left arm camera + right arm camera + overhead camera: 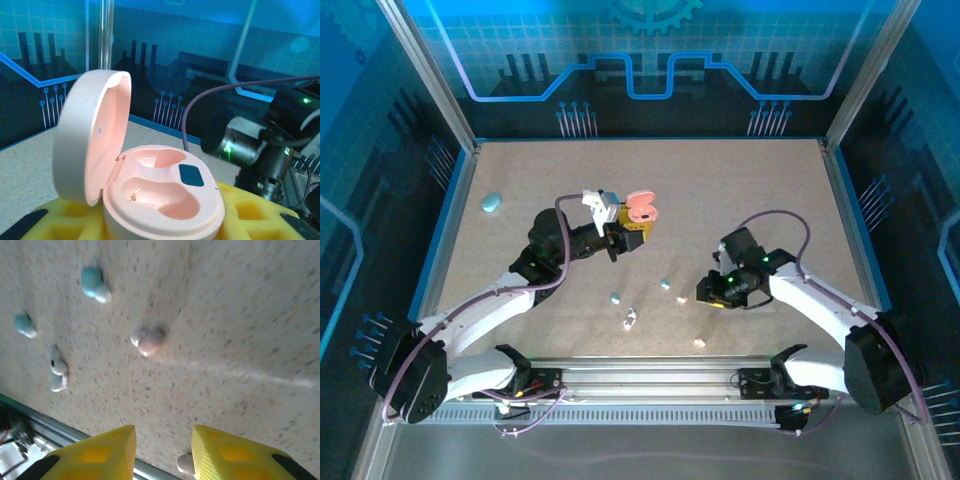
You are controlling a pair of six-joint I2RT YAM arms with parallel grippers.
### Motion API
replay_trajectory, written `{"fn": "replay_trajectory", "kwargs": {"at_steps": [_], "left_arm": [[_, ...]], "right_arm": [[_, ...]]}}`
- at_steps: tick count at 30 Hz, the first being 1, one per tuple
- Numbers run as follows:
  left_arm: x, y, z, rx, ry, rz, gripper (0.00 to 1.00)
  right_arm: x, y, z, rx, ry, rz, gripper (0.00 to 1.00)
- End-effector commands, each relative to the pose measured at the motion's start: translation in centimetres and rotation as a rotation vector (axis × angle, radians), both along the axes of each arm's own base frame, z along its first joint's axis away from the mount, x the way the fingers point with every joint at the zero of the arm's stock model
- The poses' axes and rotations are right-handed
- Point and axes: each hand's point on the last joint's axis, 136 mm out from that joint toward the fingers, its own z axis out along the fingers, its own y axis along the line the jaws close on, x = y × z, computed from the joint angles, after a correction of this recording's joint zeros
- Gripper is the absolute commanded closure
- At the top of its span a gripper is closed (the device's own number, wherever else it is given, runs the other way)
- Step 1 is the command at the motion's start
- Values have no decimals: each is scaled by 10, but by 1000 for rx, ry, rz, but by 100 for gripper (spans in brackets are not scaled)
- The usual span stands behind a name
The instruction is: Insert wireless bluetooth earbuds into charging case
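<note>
On the table [760, 190], six loose earbuds lie in front of the arm bases: two light blue earbuds [616, 298], two white earbuds [630, 320] and two pink earbuds [700, 343].

Count by the right wrist view:
- Light blue: one piece [92, 282] at upper left, the other near the left edge, well apart.
- White [57, 375]: both just beside each other, possibly touching.
- Pink: one [147, 340] at centre, one partly cut off at the bottom edge beside the right-hand finger.

Cases in view number two. A pink charging case [160, 195] is clamped by its base between the yellow fingers of the left gripper [625, 228], raised off the table, with the lid hinged fully up. Both wells are empty; a dark patch sits beside them. The light blue case [492, 203] lies closed near the far left edge.

The right gripper [164, 450] hovers low over the table with its jaws partly open, holding nothing, near the centre pink piece.

From the left wrist view, the right arm [260, 150] and a purple cable [200, 107] stand behind the open case.
</note>
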Motion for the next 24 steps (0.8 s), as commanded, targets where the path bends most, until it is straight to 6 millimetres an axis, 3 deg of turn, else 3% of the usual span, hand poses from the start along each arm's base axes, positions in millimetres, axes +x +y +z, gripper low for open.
{"fn": "replay_trajectory", "kwargs": {"at_steps": [1, 8, 16, 24], "left_arm": [[-2, 6, 5, -9, -28, 16, 65], [-4, 4, 1, -9, -14, 0, 65], [-5, 4, 0, -9, -10, -7, 65], [-5, 3, -1, -7, -8, -9, 64]], "right_arm": [[-20, -4, -15, -82, 57, -17, 63], [-46, -7, -37, -95, 106, 25, 58], [-59, 6, -44, -67, 145, 128, 56], [-75, 9, -53, -151, 190, 239, 56]]}}
